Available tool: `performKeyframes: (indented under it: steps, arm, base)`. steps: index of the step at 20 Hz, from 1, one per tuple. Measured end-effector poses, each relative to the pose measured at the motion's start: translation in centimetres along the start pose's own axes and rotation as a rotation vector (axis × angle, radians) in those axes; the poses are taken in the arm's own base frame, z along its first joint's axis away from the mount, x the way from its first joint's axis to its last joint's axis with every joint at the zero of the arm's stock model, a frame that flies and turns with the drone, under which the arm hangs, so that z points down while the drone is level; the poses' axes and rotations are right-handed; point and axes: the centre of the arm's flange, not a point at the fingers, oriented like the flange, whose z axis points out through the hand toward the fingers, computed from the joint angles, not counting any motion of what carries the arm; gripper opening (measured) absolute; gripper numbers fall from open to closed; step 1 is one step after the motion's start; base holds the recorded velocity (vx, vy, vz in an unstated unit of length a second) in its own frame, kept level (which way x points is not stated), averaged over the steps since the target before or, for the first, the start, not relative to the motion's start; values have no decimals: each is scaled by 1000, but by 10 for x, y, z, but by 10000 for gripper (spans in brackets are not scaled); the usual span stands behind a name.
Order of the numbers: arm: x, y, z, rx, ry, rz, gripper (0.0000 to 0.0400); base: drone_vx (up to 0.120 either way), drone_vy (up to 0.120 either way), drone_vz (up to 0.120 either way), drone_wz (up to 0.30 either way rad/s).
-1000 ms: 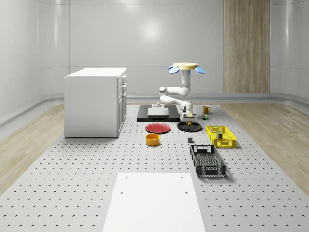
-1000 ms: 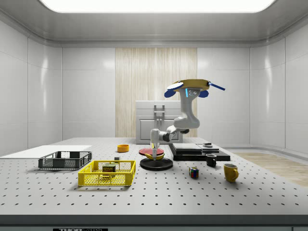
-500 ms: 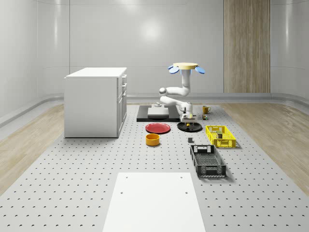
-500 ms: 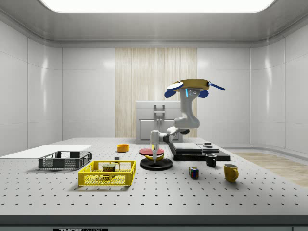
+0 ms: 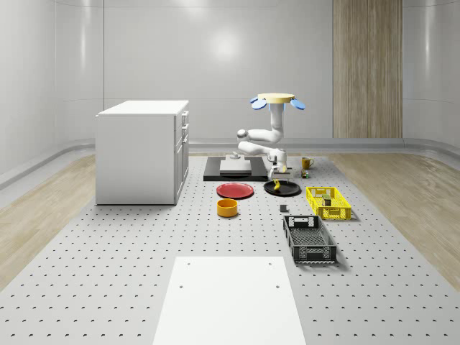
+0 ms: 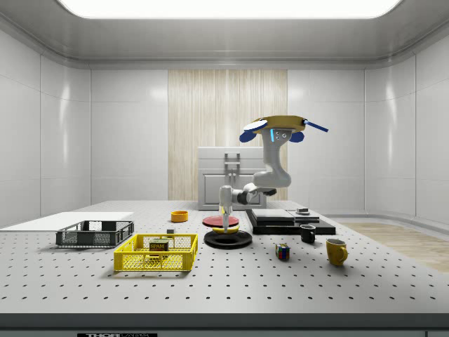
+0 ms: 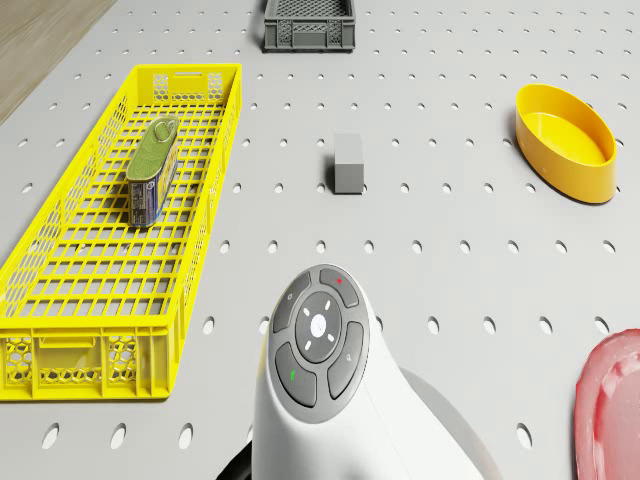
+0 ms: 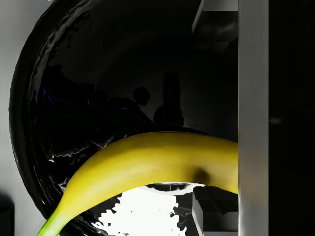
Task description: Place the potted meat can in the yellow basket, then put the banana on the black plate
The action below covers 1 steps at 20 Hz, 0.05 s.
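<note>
1. The drone point(image 6: 274, 125) hovered above the table point(image 5: 144, 244), right of centre in the side view.
2. The hand point(image 6: 225, 223) stood open around the banana point(image 8: 147, 164) on the black plate point(image 6: 228, 239).
3. The potted meat can point(image 7: 152, 170) lay inside the yellow basket point(image 7: 60, 300), at the drone view's left.

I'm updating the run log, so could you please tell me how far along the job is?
Done: the potted meat can lies in the yellow basket. In hand: the drone hovers by the black plate, the gripper open, the banana released onto it. Left: drawing the open gripper away.
</note>
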Motion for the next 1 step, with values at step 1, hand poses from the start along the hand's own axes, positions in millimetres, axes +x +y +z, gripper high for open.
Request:
performKeyframes:
  steps: [1]
  arm:
    - [0, 0, -1, 0, 0, 0, 398]
  base:
    - [0, 0, 0, 0]
